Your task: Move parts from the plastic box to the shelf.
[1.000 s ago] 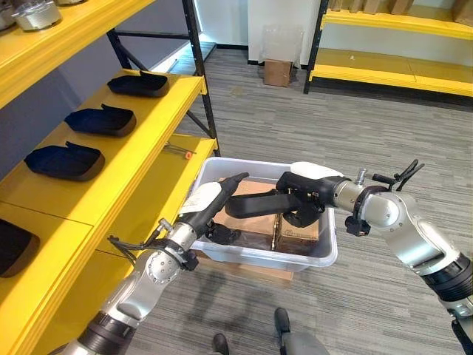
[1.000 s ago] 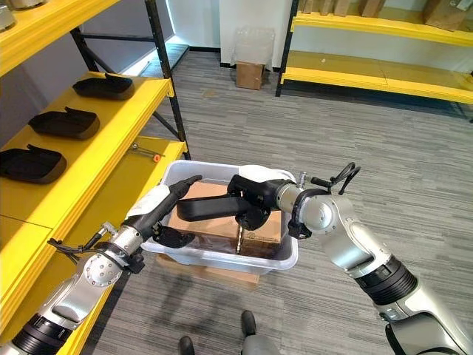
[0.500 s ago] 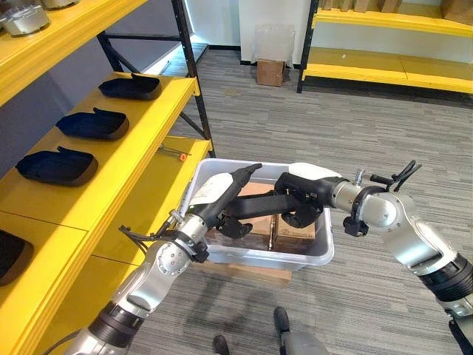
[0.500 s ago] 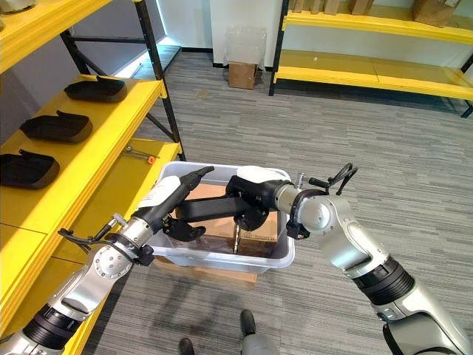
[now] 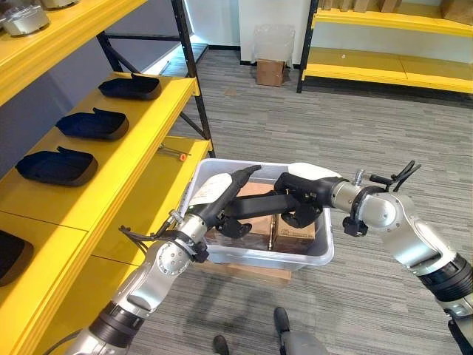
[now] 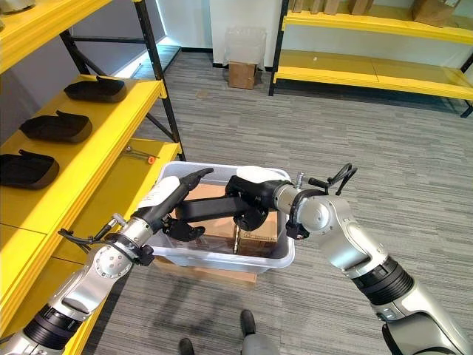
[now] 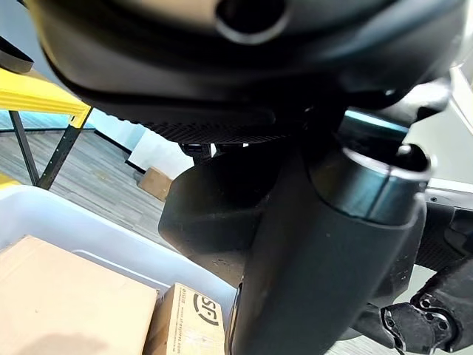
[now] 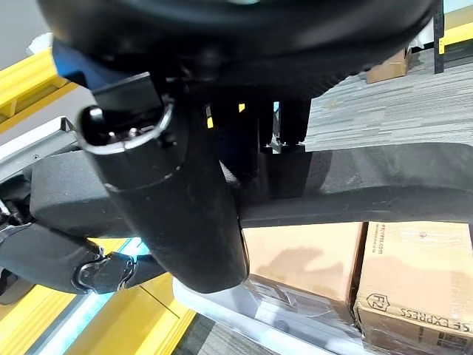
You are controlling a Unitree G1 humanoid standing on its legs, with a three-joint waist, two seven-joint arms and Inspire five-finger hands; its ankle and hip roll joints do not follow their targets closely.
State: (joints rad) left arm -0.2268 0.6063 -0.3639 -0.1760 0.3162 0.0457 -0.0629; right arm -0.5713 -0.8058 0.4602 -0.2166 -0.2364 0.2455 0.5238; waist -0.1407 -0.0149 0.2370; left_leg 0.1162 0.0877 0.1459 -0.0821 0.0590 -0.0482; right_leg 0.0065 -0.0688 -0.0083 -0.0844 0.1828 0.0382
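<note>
Where cardboard boxes [image 5: 294, 229] sit: plastic box [image 5: 314, 255].

The box [image 5: 314, 255] sits on the floor at centre, with cardboard boxes [image 5: 295, 233] inside it. The shelf [image 5: 129, 159] runs along at 9 o'clock, with four parts [image 5: 59, 164] in a row on it. A carton [image 5: 270, 72] stands at 12 o'clock, and another shelf [image 5: 384, 70] at 1 o'clock.

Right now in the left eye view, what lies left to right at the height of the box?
Yellow shelf → left hand → black part → right hand → plastic box right wall.
</note>
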